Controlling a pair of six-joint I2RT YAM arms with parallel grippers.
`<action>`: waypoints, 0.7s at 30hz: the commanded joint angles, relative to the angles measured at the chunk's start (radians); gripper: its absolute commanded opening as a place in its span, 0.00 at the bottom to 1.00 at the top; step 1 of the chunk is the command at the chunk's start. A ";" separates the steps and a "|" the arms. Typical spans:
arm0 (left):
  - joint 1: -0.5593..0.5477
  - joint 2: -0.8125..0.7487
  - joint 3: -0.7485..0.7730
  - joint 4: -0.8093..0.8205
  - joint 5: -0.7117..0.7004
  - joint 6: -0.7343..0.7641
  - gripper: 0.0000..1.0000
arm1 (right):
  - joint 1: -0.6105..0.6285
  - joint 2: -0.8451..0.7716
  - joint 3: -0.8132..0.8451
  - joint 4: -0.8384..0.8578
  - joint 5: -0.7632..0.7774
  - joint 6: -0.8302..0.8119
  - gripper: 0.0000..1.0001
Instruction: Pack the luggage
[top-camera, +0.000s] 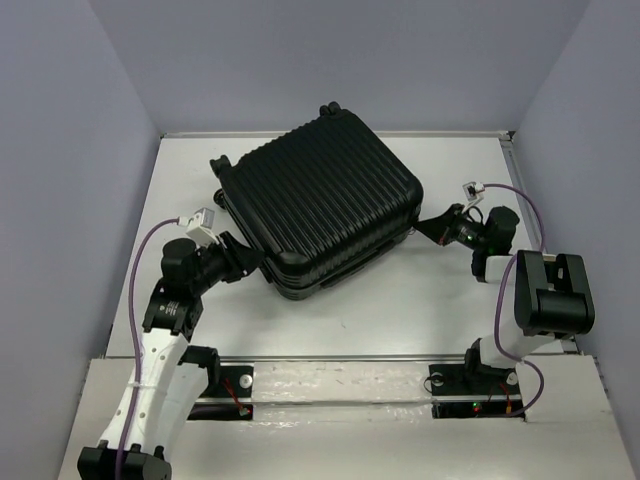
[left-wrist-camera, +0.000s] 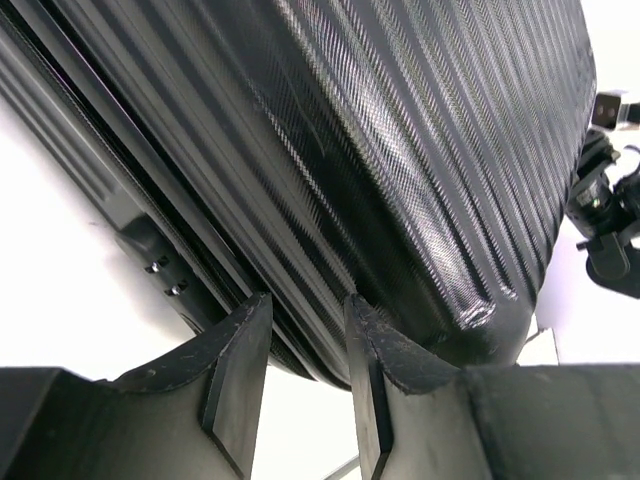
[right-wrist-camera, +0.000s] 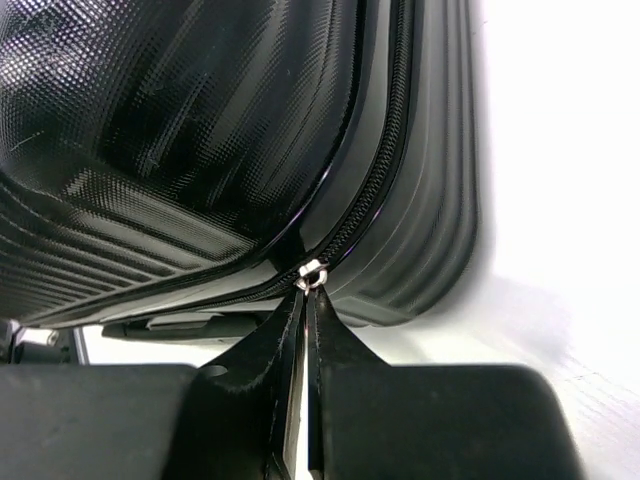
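The luggage (top-camera: 320, 200) is a big black ribbed hard-shell suitcase lying flat and closed in the middle of the table. My left gripper (top-camera: 255, 262) is at its near-left corner. In the left wrist view the fingers (left-wrist-camera: 250, 335) stand apart, with their tips against the suitcase's seam edge (left-wrist-camera: 300, 300) and white table showing between them. My right gripper (top-camera: 420, 228) is at the right corner. In the right wrist view its jaws (right-wrist-camera: 310, 292) are pressed together on the zipper pull, whose silver ring (right-wrist-camera: 313, 274) sits right at the fingertips on the zip line of the luggage (right-wrist-camera: 180, 130).
Grey walls close the table in at the back and on both sides. Caster wheels (top-camera: 328, 108) stick out at the suitcase's far corners. The white tabletop (top-camera: 400, 300) lies between the suitcase and the arm bases. The right arm shows at the right edge of the left wrist view (left-wrist-camera: 605, 230).
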 joint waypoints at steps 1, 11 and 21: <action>-0.043 0.020 -0.032 0.081 0.079 -0.041 0.45 | 0.055 -0.047 0.010 0.082 0.048 0.003 0.07; -0.217 0.129 -0.072 0.311 -0.003 -0.156 0.44 | 0.557 -0.339 -0.045 -0.424 0.663 -0.191 0.07; -0.250 0.199 -0.032 0.396 -0.039 -0.190 0.42 | 1.144 -0.325 0.049 -0.553 1.013 -0.107 0.07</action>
